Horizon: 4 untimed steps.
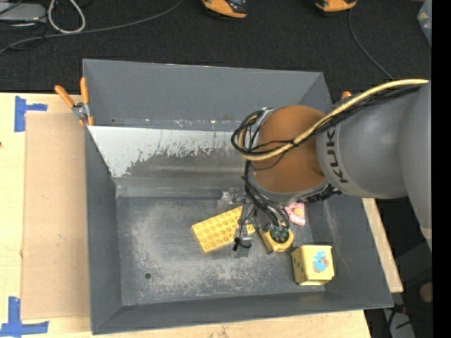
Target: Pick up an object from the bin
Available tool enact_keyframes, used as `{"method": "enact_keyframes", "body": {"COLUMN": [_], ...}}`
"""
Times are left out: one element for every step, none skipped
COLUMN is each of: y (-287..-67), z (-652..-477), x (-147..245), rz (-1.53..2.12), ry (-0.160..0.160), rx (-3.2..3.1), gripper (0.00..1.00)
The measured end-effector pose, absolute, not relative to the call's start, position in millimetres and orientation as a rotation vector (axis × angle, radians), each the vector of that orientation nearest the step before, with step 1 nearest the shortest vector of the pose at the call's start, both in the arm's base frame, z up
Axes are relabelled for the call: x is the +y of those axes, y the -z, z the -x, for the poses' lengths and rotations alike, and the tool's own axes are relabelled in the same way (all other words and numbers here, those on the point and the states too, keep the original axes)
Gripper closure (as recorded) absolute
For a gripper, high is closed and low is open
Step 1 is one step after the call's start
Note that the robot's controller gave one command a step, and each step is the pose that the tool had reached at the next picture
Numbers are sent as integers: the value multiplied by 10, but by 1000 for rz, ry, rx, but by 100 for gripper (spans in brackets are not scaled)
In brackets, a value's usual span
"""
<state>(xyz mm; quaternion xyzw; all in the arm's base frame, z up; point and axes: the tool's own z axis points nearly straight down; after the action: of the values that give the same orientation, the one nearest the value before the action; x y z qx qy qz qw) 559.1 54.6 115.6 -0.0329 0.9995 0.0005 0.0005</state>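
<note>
The gripper (243, 239) is low in the bin (162, 270), at the right edge of a yellow studded plate (211, 232) that lies flat near the middle of the floor. Whether it touches the plate, and whether it is apart or together, cannot be told. Just right of the plate, past the gripper, sits a small yellow ring (279, 239). A pink scrap (297, 214) lies above the ring, farther right of the plate. A yellow cube (312, 265) with a blue mark stands well right of the plate and lower. The arm's orange cover (285, 160) hangs above the plate's right end.
</note>
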Motion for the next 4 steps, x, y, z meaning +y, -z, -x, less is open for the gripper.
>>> {"method": "enact_keyframes", "body": {"y": [-692,-705,-704,-726], "z": [-5725,-5738,-5738,-5757], "x": [501,508,507,514], "rz": [193,384,364,405], "ry": [-5,-2,-4,-3], "rx": [3126,3112,3115,3105], "gripper": [0,0,0,100]}}
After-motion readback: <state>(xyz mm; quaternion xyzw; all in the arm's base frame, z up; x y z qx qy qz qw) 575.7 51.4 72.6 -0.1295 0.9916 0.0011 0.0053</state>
